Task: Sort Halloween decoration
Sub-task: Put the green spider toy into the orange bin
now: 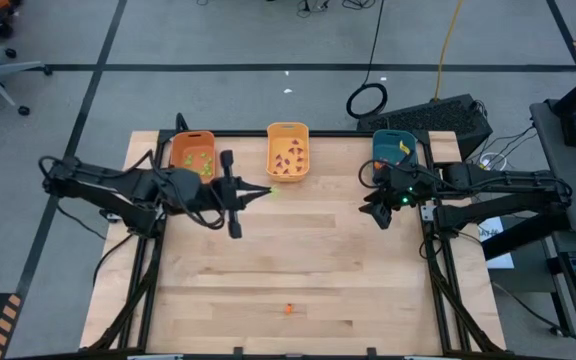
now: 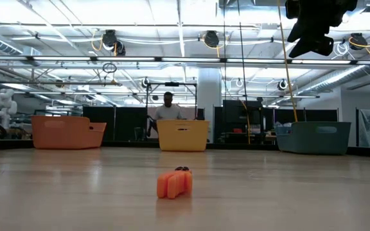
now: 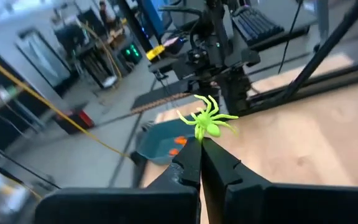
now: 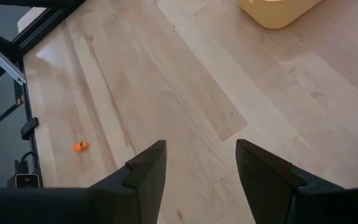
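A light green spider trinket (image 3: 207, 121) is lifted above the table with my left gripper (image 3: 201, 148) shut on it. In the high view my left gripper (image 1: 260, 190) hangs just in front of the yellow bin (image 1: 288, 150). One orange trinket (image 1: 288, 309) lies on the wood near the table's front edge, and it shows close up in the low view (image 2: 174, 183). My right gripper (image 4: 201, 152) stands open with nothing between its fingers. It hangs above the table in front of the teal bin (image 1: 393, 150). My left gripper pinches the spider's body (image 3: 202, 132) between its two fingertips (image 3: 191, 155). The fingers reach about level, pointing toward the table's right side. The spider is clear of the table, and its legs spread out beyond the fingertips.
Three bins stand along the far edge. The orange bin (image 1: 192, 155) holds green trinkets, the yellow bin holds dark ones, and the teal bin holds orange ones. Bare wood (image 1: 298, 250) lies between the arms. A person (image 2: 168, 109) stands in the room behind the table.
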`<control>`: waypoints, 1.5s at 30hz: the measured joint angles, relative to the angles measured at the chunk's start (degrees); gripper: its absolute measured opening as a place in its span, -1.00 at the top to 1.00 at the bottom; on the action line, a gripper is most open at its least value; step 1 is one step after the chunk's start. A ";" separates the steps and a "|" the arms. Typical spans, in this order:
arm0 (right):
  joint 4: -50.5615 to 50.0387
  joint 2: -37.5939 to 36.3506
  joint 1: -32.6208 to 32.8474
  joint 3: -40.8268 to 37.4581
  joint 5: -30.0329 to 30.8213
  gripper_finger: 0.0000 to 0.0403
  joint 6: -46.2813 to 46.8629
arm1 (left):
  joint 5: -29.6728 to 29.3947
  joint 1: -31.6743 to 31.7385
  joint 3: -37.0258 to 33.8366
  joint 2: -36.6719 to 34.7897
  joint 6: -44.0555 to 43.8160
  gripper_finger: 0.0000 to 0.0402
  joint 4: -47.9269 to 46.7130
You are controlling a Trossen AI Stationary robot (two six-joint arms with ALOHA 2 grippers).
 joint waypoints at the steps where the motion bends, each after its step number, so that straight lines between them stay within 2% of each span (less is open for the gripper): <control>1: 0.00 0.00 0.02 0.02 0.00 0.12 0.06 | 0.02 0.04 0.00 -0.36 2.17 1.00 -0.10; 15: 0.02 0.00 0.00 0.00 0.00 0.12 1.26 | 0.04 -0.13 0.00 -3.43 13.05 1.00 0.05; 26: -0.18 0.00 0.00 0.01 -0.37 0.12 2.34 | 0.07 -0.13 0.00 -4.64 12.47 1.00 -0.09; 32: -0.17 0.00 0.01 0.01 -0.43 0.12 3.12 | -0.08 0.42 0.00 -4.64 -5.10 1.00 -0.21; 37: -0.18 0.00 0.00 0.01 -0.41 0.12 3.14 | -0.07 0.37 0.00 -4.64 -12.34 1.00 -0.37; 45: -0.17 0.00 0.01 0.00 -0.35 0.12 3.80 | -0.04 0.41 0.00 -4.62 -30.20 1.00 -0.37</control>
